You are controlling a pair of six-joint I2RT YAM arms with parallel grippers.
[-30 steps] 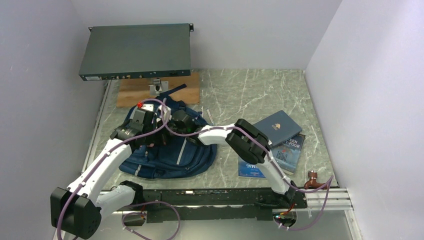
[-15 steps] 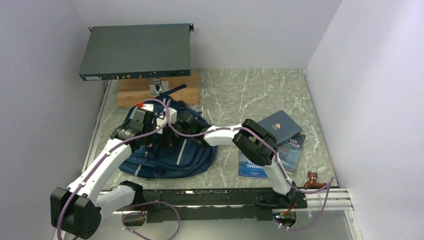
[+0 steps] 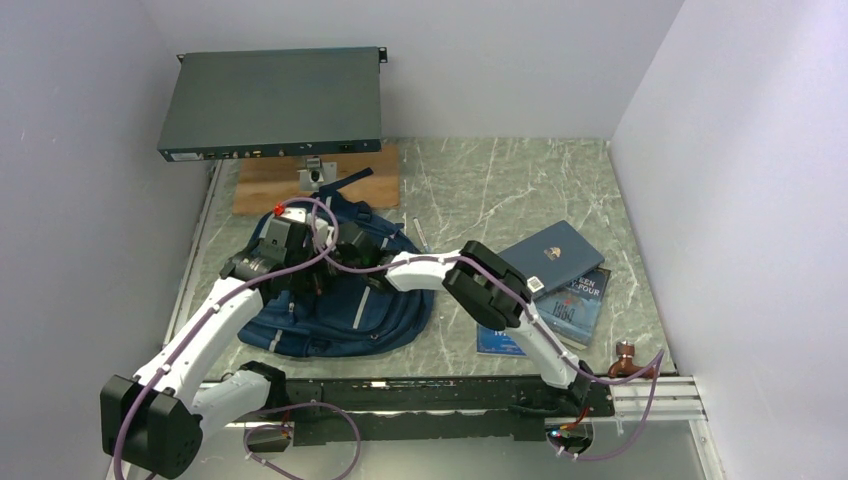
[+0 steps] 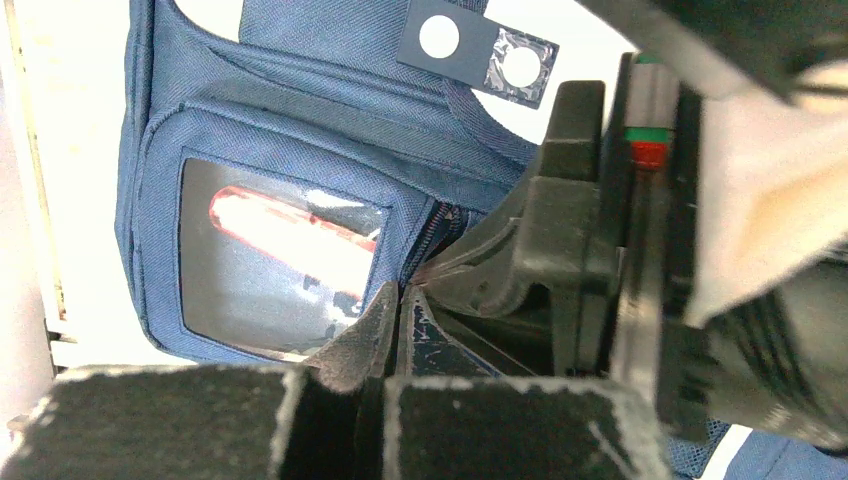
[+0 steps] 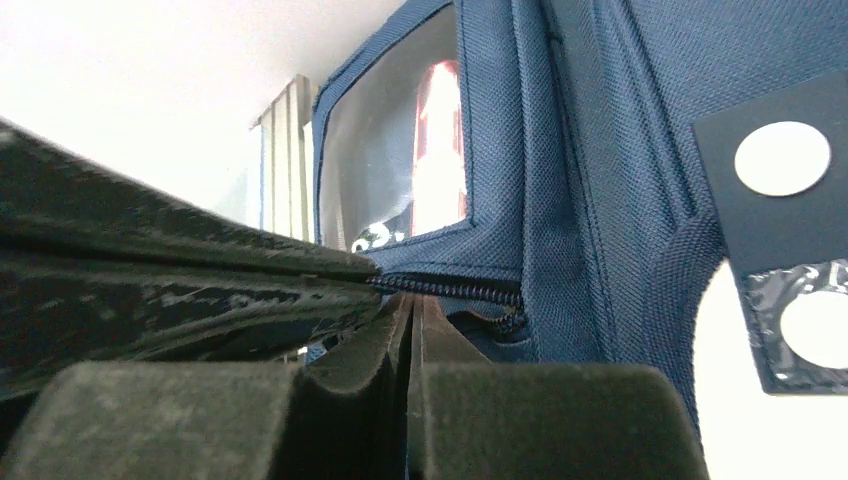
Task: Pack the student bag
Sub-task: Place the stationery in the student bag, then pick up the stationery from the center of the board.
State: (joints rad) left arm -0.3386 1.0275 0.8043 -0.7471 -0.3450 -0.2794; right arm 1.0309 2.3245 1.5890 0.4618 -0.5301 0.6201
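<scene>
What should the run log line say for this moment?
student bag: flat, both arms on it | left pincer: shut at pocket zipper | right pincer: shut, same zipper | books: beside bag, not packed

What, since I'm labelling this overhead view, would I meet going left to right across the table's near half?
student bag → stack of books → copper-coloured fitting

left pincer: closed | right pincer: closed | arms: 2 reaching inward, tips near together
</scene>
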